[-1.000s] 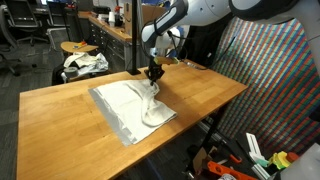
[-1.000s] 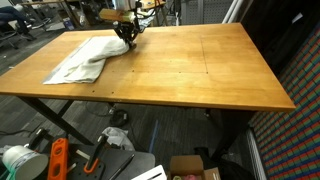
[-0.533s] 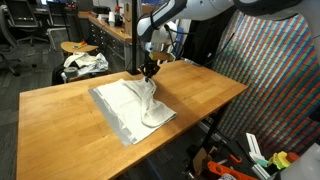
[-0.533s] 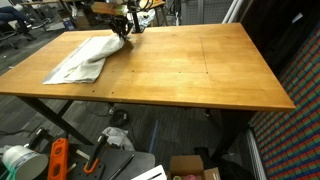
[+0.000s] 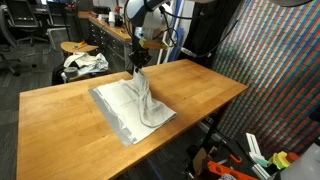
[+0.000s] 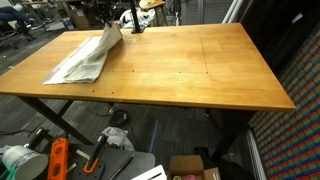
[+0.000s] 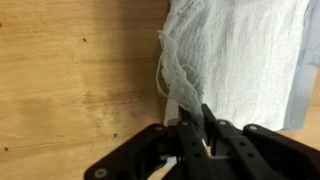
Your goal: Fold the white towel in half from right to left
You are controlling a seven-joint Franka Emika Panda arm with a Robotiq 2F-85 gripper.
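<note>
Holding one corner of the white towel (image 5: 128, 108) up in the air, the gripper (image 5: 138, 66) is pinched tight on the cloth. There is one robot arm (image 5: 150, 15), and it has one gripper. In the wrist view the gripper (image 7: 192, 128) shows two black fingers (image 7: 210, 135). They are squeezed close together with a bit of the towel (image 7: 235, 55) between them. The cloth looks thin there, and some loose threads hang off its edge.

There is one white towel. Most of it lies flat on the one wooden table (image 5: 60, 115). The part under the gripper rises in a tall point, like a little tent. One edge of the flat part looks a bit grey. In an exterior view the towel (image 6: 85, 62) sits near a far corner of the table (image 6: 190, 70), and its raised end goes up toward the arm at the top edge of the picture.

Behind the table is one round stool (image 5: 70, 47), just beside one small cloth bundle (image 5: 85, 63) that is white with dark spots. It is well apart from the towel. One big wall panel (image 5: 270, 70) with many tiny colored dots stands beside the table. In front of the table are one orange tool (image 6: 58, 160) and one brown box (image 6: 190, 167).
</note>
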